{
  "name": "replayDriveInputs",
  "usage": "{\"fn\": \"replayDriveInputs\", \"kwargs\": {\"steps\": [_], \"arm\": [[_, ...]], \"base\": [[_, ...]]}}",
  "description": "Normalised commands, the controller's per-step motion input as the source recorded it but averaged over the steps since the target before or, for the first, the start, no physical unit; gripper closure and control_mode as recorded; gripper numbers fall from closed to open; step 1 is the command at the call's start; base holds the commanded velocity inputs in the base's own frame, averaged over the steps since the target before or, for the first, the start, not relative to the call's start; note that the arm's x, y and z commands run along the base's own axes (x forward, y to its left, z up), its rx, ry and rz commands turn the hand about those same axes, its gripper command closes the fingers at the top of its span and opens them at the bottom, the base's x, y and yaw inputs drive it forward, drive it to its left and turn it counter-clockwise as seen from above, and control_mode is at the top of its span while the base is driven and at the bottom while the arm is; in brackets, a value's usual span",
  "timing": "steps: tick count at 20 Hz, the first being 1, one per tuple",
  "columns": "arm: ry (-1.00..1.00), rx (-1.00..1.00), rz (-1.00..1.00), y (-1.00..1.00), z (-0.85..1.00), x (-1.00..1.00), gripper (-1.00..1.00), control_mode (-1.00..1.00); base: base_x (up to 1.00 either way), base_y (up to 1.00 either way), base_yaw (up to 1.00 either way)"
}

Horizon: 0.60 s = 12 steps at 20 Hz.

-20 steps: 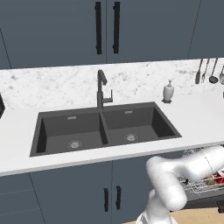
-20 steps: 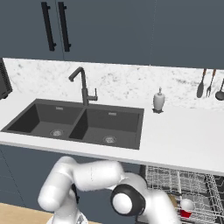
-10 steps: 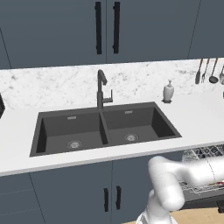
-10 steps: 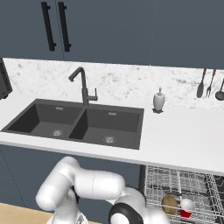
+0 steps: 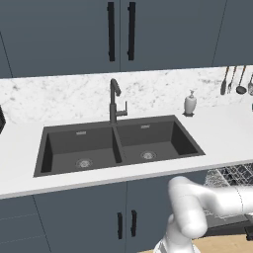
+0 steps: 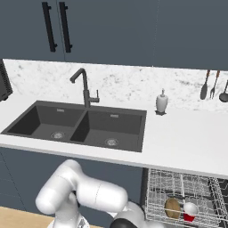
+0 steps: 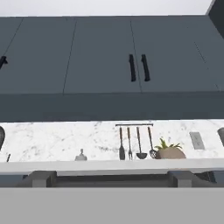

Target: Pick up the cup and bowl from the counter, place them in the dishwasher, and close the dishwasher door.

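While the arm reaches low to the right of the base, the dishwasher (image 6: 185, 200) stands open with its wire rack (image 6: 178, 187) drawn out below the counter (image 6: 187, 138) edge. Two items sit in that rack: a brownish bowl (image 6: 172, 208) standing on edge and, just beside it to the right, a white and red cup (image 6: 190, 209). No cup or bowl is seen on the counter, so loading appears complete and closing the door looks like the remaining step.

In the hand view the gripper (image 7: 111, 179) has its two grey fingertips (image 7: 42, 178) set far apart at the bottom of the frame, fully spread, with nothing between them. That camera looks up past the counter edge at the backsplash and hanging utensils (image 7: 135, 144), which places the hand below counter height and facing the cabinets.

The dishwasher door itself cannot be made out with certainty; a dark edge at the lower right of the left base view may belong to it. The judgement is that it lies folded down beneath the rack, its long edge parallel to the counter front, below and ahead of the jaws. The rack probably must go in first.
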Motion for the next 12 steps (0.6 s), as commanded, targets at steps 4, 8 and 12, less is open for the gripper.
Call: {"fn": "replayDriveInputs", "kwargs": {"steps": [4,8,12], "arm": [[0.3,0.01,0.0,-0.08,-0.27,0.01,-1.0,-1.0],[0.48,0.01,0.0,-0.12,-0.15,0.27,-1.0,-1.0],[0.48,0.11,0.0,-0.21,-0.05,0.26,-1.0,-1.0]], "base": [[0.0,0.0,0.0],[0.0,0.0,0.0],[0.0,0.0,0.0]]}}
